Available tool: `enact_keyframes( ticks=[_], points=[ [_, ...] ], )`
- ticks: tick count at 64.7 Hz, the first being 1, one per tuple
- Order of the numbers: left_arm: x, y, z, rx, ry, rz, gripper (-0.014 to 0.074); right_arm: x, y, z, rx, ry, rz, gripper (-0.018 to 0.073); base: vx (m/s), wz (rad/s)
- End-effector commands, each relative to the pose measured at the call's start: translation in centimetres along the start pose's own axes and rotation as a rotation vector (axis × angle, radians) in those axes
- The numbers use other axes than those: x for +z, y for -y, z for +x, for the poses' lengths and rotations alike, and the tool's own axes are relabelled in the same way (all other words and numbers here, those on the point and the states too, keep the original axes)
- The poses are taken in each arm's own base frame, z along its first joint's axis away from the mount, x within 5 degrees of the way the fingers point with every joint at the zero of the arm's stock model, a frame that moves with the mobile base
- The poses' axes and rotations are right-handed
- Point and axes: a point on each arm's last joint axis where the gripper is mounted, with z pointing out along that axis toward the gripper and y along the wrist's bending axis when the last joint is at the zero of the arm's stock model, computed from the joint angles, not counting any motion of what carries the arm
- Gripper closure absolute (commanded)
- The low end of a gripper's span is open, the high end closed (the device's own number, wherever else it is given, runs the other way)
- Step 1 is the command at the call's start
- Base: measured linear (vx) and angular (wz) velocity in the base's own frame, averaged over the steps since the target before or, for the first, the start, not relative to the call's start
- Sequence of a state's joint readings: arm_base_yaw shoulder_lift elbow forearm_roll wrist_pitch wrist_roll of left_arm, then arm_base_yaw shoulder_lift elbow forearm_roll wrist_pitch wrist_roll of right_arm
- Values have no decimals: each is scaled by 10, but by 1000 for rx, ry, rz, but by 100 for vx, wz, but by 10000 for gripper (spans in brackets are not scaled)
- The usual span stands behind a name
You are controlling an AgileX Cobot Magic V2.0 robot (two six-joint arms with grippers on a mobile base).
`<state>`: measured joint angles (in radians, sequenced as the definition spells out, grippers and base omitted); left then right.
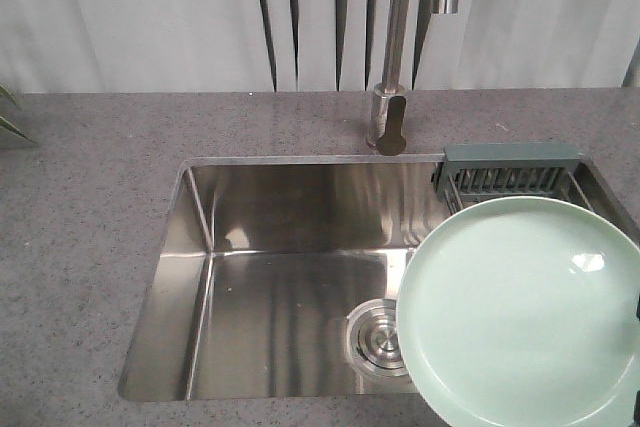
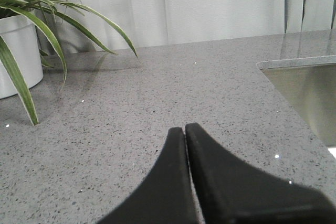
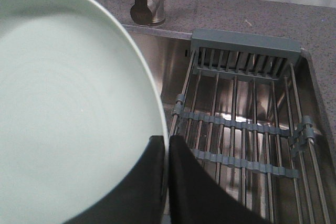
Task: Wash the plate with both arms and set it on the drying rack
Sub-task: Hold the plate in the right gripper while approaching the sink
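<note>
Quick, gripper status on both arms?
Left gripper: closed, empty.
Right gripper: closed on the rim of the plate.

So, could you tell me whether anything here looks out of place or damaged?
Nothing stands out: the plate looks whole, gripped at its rim by the right gripper; the drying rack sits straight across the sink, and no spill shows.

We see the plate (image 1: 520, 312), pale mint-green, glossy and plain with a low rim. It is held up and tilted, and the black fingers of the right gripper (image 3: 167, 141) pinch its rim. Just beside and partly behind it lies the drying rack (image 3: 241, 124), flat, with parallel silver bars and grey-green plastic end pieces. The left gripper (image 2: 185, 129) has its fingers pressed together tip to tip.
</note>
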<state>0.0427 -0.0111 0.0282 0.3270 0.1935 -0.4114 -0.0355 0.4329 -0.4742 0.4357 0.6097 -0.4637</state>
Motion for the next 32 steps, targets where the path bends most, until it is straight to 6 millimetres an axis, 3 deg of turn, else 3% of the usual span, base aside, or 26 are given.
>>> enact_keyframes(
  ticks=[1, 32],
  points=[
    [-4, 3, -16, 2, 105, 30, 603, -4, 2, -14, 6, 88, 29, 561, 3, -1],
    [-4, 3, -16, 2, 105, 30, 603, -4, 2, -14, 6, 88, 29, 561, 3, 0]
  ],
)
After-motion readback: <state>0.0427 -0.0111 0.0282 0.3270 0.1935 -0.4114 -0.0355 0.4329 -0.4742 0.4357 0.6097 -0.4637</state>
